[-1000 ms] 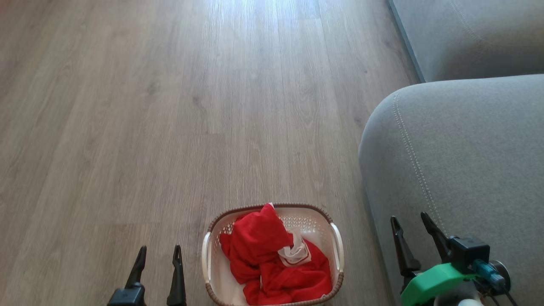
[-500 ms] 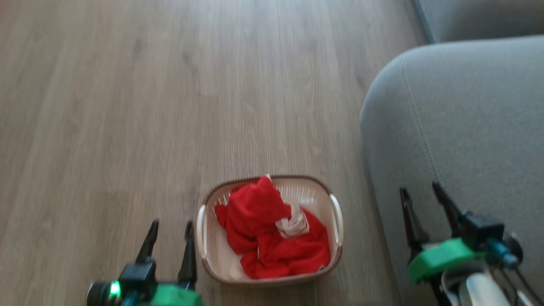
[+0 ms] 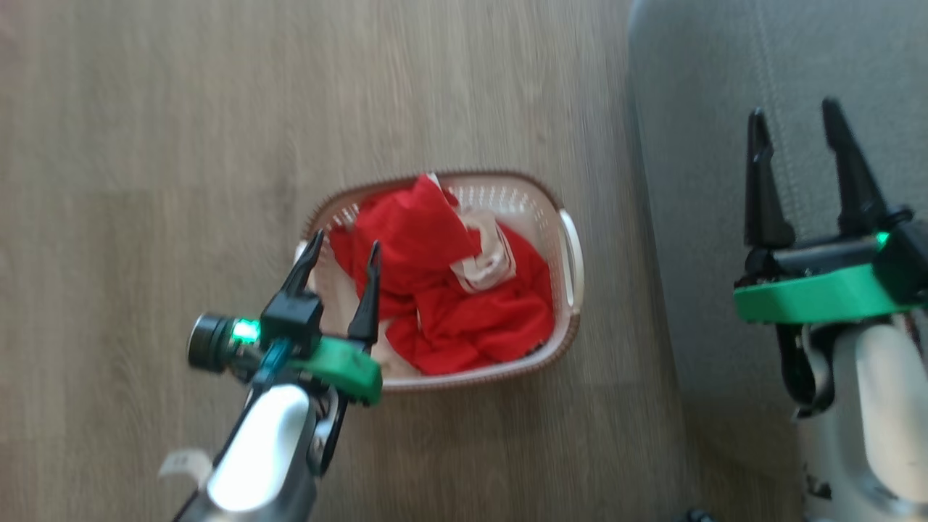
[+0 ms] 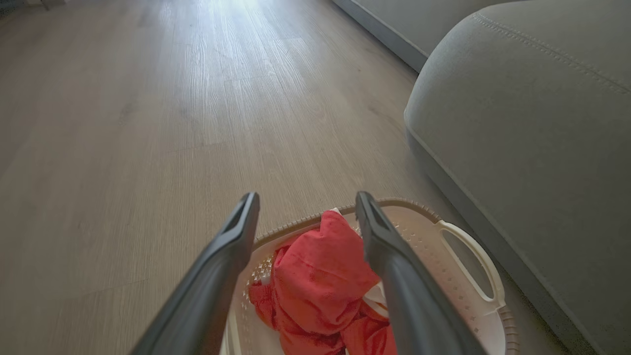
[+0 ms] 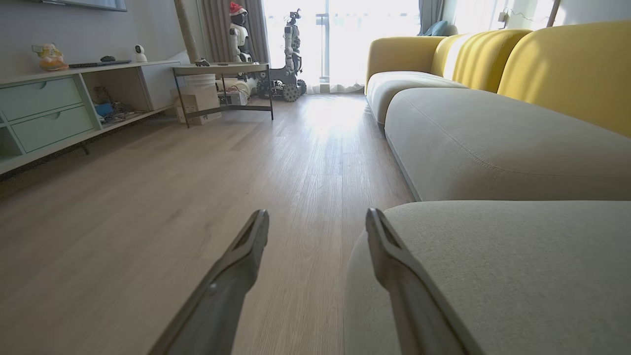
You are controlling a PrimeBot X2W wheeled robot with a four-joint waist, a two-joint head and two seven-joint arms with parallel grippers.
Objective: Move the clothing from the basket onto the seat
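Wood-plank floor (image 3: 145, 109) all round, glare at twelve o'clock. Red clothing (image 3: 442, 290) lies heaped in the basket (image 3: 573, 250), dead centre, with the grey seat (image 3: 696, 145) at three o'clock. Left gripper (image 3: 346, 241) hangs over the basket's nine o'clock rim, jaws spread and empty. Right gripper (image 3: 794, 110) hovers above the seat, released too.

One basket (image 3: 573, 250), one clothing pile (image 3: 464, 319), one seat (image 4: 517, 123), two end effectors (image 3: 346, 243) (image 3: 794, 112).
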